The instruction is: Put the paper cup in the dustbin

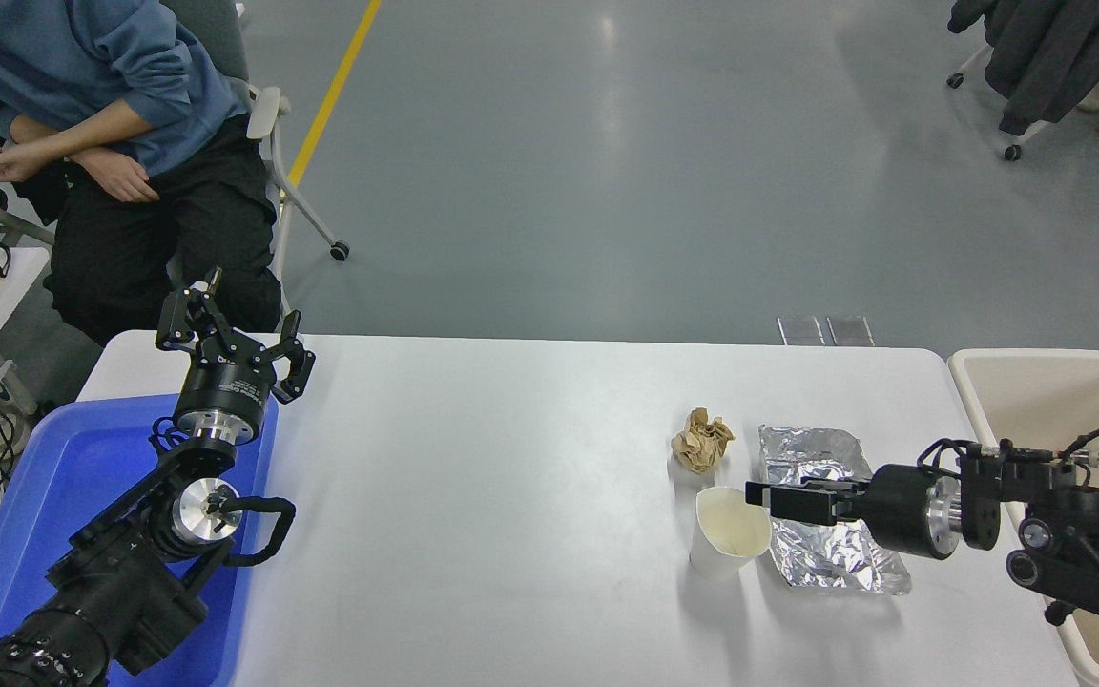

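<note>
Crumpled brown paper ball sits just left of the foil sheet — blue tray far left of it.

Black arms with silver ring joints, black looping cables, black-fingered left gripper

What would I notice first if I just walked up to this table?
Probably the right gripper, reaching in from the right edge with its tip at the rim of the upright white paper cup. Right beside the cup lies a shiny crumpled foil sheet, with a brown paper ball just behind. Far left, the left gripper is parked over a bright blue tray.
</note>
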`<state>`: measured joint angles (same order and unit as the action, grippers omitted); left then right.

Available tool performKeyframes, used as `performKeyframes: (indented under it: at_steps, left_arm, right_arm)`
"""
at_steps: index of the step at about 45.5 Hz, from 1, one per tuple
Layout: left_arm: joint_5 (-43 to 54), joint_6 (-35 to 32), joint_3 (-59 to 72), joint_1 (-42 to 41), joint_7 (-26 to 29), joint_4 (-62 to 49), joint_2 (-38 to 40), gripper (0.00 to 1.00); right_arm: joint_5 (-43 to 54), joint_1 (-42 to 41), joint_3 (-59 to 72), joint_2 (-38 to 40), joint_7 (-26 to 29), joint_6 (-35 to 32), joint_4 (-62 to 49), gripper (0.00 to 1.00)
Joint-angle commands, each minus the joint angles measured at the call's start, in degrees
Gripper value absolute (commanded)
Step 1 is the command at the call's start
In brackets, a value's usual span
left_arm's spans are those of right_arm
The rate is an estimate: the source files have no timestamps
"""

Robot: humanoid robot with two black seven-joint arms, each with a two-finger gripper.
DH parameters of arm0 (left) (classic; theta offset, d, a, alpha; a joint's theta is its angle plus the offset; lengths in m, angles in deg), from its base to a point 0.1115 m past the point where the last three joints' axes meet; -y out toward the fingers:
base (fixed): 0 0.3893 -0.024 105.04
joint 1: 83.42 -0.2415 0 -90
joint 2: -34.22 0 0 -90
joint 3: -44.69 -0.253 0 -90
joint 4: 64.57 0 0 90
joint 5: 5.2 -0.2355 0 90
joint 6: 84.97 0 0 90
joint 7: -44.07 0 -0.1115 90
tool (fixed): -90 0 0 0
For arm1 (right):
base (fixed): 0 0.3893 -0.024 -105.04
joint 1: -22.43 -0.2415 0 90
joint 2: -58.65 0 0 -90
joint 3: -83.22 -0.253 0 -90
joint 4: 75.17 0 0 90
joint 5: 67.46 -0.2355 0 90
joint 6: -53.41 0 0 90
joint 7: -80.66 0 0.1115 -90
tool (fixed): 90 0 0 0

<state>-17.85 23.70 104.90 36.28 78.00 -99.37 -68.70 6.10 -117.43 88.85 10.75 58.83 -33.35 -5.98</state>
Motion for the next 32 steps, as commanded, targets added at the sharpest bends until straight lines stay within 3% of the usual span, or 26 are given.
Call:
performKeyframes:
  at_steps: [1, 24, 32]
  left_arm:
    - [0.0, -0.04, 0.0, 0.0, 0.0, 0.0, -0.09, 1.0]
    - [0.0, -0.04, 0.0, 0.0, 0.0, 0.0, 0.0, 1.0]
    - [0.0, -0.04, 0.0, 0.0, 0.0, 0.0, 0.0, 1.0]
  right_arm:
    - [2.2, 2.05, 0.26, -0.35, -2.07, 2.83, 0.42, 0.99]
    - [2.2, 3.81, -0.79, -5.89, -2.77, 3.27, -6.87, 0.99]
    - [2.2, 4.6, -0.71, -7.21, -3.04, 3.27, -8.19, 0.91]
